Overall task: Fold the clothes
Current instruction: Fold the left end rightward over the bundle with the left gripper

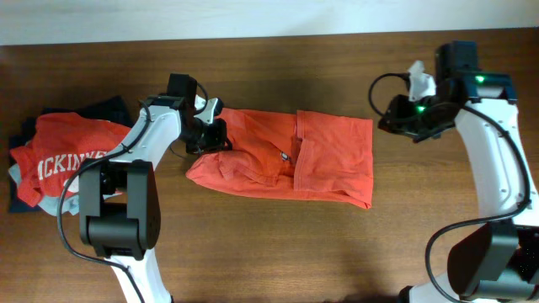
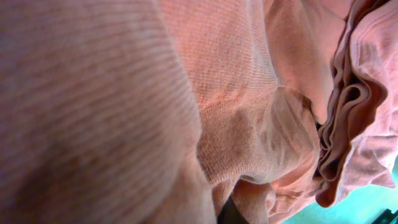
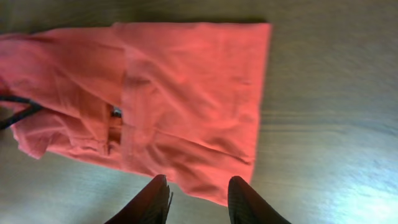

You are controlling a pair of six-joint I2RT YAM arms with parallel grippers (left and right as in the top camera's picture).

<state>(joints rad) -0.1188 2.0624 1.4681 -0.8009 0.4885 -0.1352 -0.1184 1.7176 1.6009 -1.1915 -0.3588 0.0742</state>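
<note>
Orange-red T-shirt (image 1: 290,156) lies half-folded mid-table (image 1: 278,252). Left gripper (image 1: 209,135) is buried in its left edge, cloth filling its camera. I can't tell its grip; probably gathering a fold. Right gripper (image 3: 199,180) hovers spread and empty, just right of the shirt.

White arched capitals reading "CKINN" run across the folded red shirt (image 1: 72,145) at the left end of the worktop (image 1: 278,244). The letters on either side of them are lost in the folds.
</note>
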